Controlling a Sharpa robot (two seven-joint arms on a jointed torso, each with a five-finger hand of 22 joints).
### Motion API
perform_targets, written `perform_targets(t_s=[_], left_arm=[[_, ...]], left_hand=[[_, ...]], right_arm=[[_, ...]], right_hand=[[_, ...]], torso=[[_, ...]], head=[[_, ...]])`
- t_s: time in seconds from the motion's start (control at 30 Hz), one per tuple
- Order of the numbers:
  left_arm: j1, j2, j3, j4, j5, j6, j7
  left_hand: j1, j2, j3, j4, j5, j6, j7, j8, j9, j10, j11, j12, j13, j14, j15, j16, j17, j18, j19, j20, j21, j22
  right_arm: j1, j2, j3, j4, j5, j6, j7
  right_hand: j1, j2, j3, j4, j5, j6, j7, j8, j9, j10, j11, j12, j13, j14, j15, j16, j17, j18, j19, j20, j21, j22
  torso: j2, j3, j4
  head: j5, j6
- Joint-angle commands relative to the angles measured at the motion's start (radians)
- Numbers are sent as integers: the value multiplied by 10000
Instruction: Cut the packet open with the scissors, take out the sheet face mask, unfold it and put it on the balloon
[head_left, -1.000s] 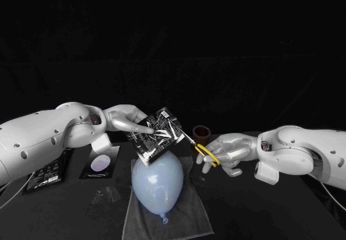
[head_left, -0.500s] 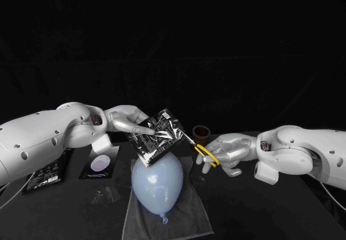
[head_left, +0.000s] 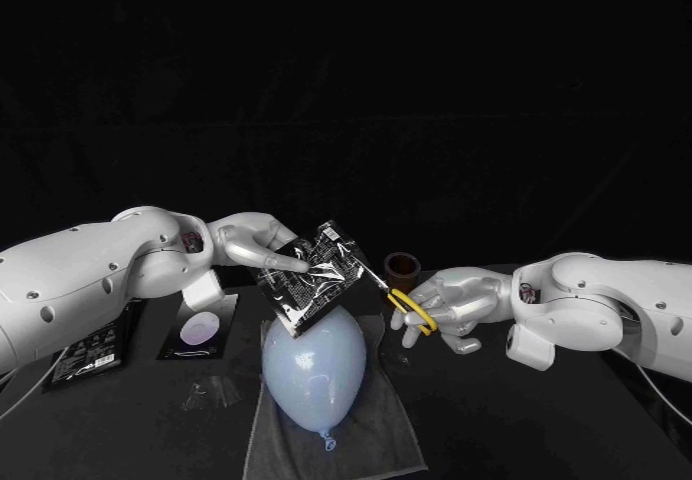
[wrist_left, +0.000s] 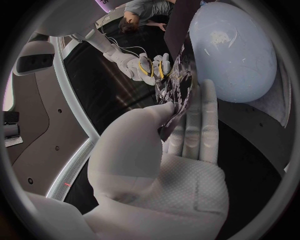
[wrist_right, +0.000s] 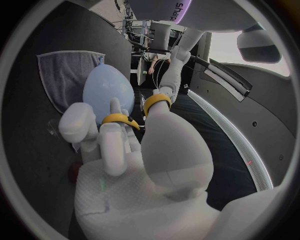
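Note:
My left hand (head_left: 260, 245) holds a black face mask packet (head_left: 313, 272) tilted in the air just above the pale blue balloon (head_left: 309, 365). In the left wrist view the packet (wrist_left: 177, 95) is pinched between thumb and fingers (wrist_left: 200, 125), with the balloon (wrist_left: 234, 50) beyond. My right hand (head_left: 450, 305) grips yellow-handled scissors (head_left: 408, 305); their blades reach up to the packet's right edge. The right wrist view shows the yellow handles (wrist_right: 122, 119) around my fingers (wrist_right: 112, 145) and the balloon (wrist_right: 106, 92) behind them.
The balloon lies on a grey cloth (head_left: 346, 435). Two more dark packets (head_left: 199, 325) (head_left: 90, 350) lie on the table at the left. A clear plastic piece (head_left: 209, 392) sits beside the cloth. A small brown cup (head_left: 401, 266) stands behind the scissors.
My right hand with the scissors has stayed almost in place. The packet and left hand have barely moved.

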Motion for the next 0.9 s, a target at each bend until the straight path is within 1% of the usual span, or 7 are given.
perform_targets(t_s=[0.03, 0.2, 0.3, 0.37, 0.43, 0.57, 0.9], left_arm=[[12, 31, 5, 15, 66, 293, 115], [12, 24, 4, 13, 97, 329, 114], [11, 21, 4, 11, 107, 351, 114], [11, 20, 4, 9, 109, 356, 117], [11, 18, 4, 5, 111, 361, 119], [10, 14, 4, -1, 116, 372, 122], [10, 2, 4, 12, 132, 385, 116]], left_hand=[[12, 59, 75, 5, 34, 60, 24, 60, 1793, 22, -16, 36, 9, 4, -97, 43, 5, 146, -17, -64, 50, 12], [8, 57, 76, 5, 34, 63, 23, 54, 1805, 23, -17, 34, 15, -5, -98, 53, 33, 145, -27, -65, 67, 24], [5, 57, 74, 7, 34, 65, 23, 54, 1809, 26, -17, 35, 17, -5, -98, 57, 39, 145, -28, -65, 71, 26], [5, 57, 74, 7, 34, 65, 23, 54, 1809, 26, -17, 35, 17, -5, -98, 57, 39, 145, -28, -65, 71, 26], [5, 57, 74, 7, 34, 65, 23, 54, 1809, 26, -17, 35, 17, -5, -98, 57, 39, 145, -28, -65, 71, 26], [5, 57, 74, 7, 34, 65, 23, 54, 1809, 26, -17, 35, 17, -5, -98, 57, 39, 145, -28, -65, 71, 26], [-2, 58, 71, 12, 34, 73, 20, 54, 1820, 35, -19, 38, 23, -6, -99, 68, 61, 144, -32, -65, 84, 36]], right_arm=[[4, 13, 19, -37, 104, -74, 351], [6, 32, 22, -159, 109, -103, 352], [6, 61, 23, -282, 60, -92, 318], [7, 68, 23, -325, 33, -77, 290], [7, 72, 23, -357, -15, -53, 257], [7, 78, 23, -388, -72, -7, 206], [7, 121, 23, -357, -112, 67, 209]], right_hand=[[31, 96, -48, -27, -21, -125, 213, 7, -14, 43, -2, 36, -18, -79, 9, -40, 20, 70, -46, 9, -45, 13], [88, 111, -120, -42, -21, -118, 196, -1, -52, -38, 8, -6, -68, -83, 16, -39, 12, 68, -44, 14, -44, 12], [232, 73, -255, -80, -21, -279, 197, -88, -145, -207, 44, -88, -171, -121, 43, -63, -60, 86, -92, 34, -165, -52], [327, 53, -298, -104, -20, -354, 215, -119, -181, -268, 61, -115, -219, -133, 58, -69, -82, 90, -103, 45, -192, -67], [359, 38, -322, -103, -20, -406, 229, -141, -202, -311, 73, -136, -249, -143, 69, -75, -102, 96, -118, 53, -234, -89], [393, 11, -358, -76, -20, -489, 244, -170, -237, -414, 103, -184, -315, -177, 93, -103, -175, 123, -180, 70, -394, -173], [420, -25, -369, -17, -19, -574, 232, -183, -277, -593, 150, -263, -427, -252, 132, -161, -320, 164, -281, 105, -644, -306]], torso=[[-1, -3, -1], [2, 2, 4], [-2, -3, -3], [-1, -8, -3], [-3, -5, -3], [-6, -1, 2], [5, -7, 10]], head=[[-6, 18], [-5, 17], [-25, 14], [-14, 24], [-13, 21], [-22, 15], [-12, 30]])
